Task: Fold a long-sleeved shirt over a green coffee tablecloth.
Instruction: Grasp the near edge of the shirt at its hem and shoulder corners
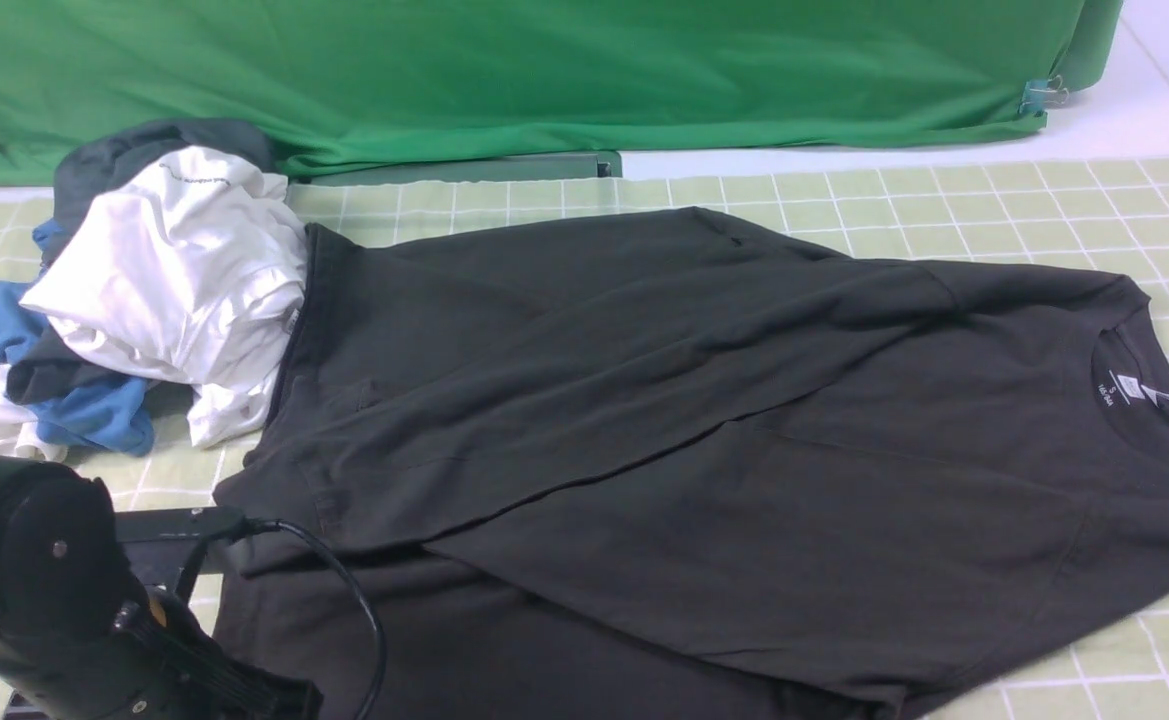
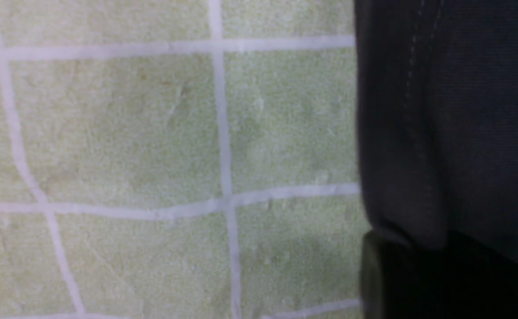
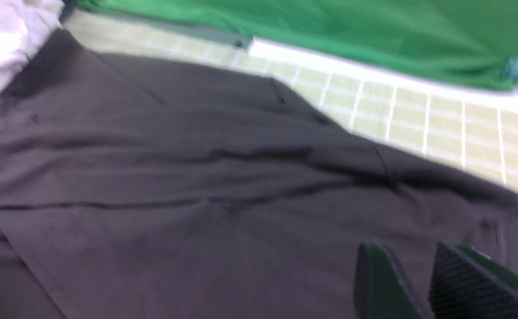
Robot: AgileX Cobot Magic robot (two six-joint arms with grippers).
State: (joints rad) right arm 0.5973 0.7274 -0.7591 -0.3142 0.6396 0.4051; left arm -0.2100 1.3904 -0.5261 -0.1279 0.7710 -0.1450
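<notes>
Black long-sleeved shirt (image 1: 644,400) seemingly lies under right pincer (image 3: 406,266)

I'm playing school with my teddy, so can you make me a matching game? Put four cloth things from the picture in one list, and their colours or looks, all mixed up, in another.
Things:
1. long-sleeved shirt
2. tablecloth
3. top garment of the pile
4. backdrop fabric

Looks:
A. pale green with white grid lines
B. white and crumpled
C. black, laid out wide
D. plain deep green, no lines

Pairs: 1-C, 2-A, 3-B, 4-D
</notes>
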